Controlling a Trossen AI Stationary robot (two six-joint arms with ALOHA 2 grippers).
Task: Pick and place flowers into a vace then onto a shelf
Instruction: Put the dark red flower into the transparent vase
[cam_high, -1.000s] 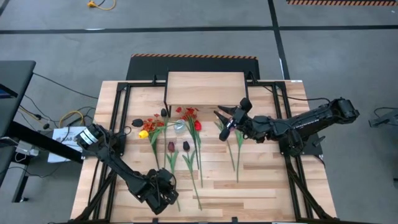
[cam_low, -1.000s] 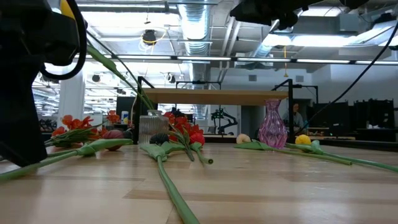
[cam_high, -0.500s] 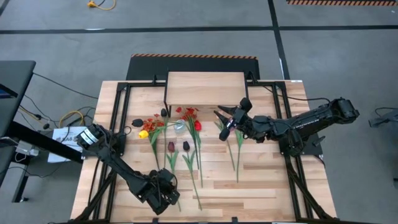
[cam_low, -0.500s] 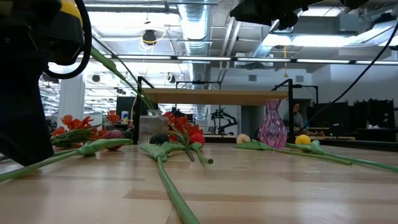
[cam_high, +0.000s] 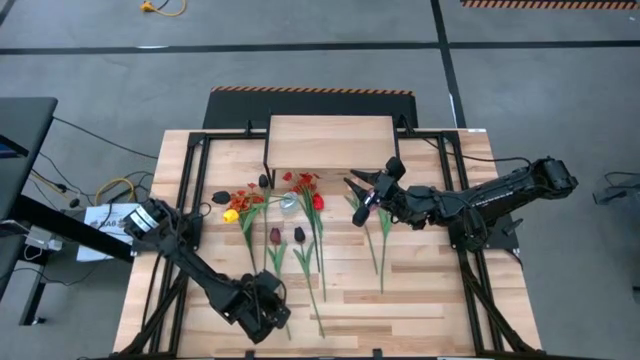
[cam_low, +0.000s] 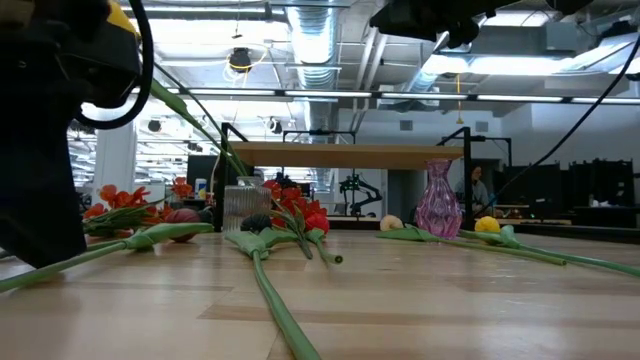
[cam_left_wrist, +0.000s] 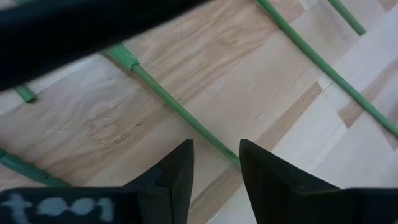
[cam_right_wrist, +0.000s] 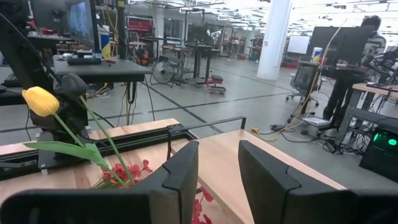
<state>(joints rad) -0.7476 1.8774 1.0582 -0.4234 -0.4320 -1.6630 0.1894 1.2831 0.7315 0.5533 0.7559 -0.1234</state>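
Long green-stemmed flowers (cam_high: 300, 240) lie spread over the slatted table in front of the shelf (cam_high: 330, 140). A yellow tulip (cam_right_wrist: 40, 101) leans out of a clear ribbed glass (cam_low: 240, 207). A pink-purple vase (cam_low: 438, 200) stands upright on the table. My left gripper (cam_left_wrist: 216, 155) is low over the near left of the table (cam_high: 265, 312), slanting down and open, its fingers on either side of one green stem (cam_left_wrist: 174, 102) that lies on the wood. My right gripper (cam_right_wrist: 217, 155) hangs level and open, high over the pink vase (cam_high: 352, 186), with nothing between its fingers.
Red-orange blossom sprays (cam_low: 125, 200) and red tulips (cam_low: 300, 212) lie around the glass. Two more stems (cam_high: 380, 240) run toward the near edge on the right. Black frame rails border the table on both sides. Bare wood lies near the front edge (cam_low: 450, 310).
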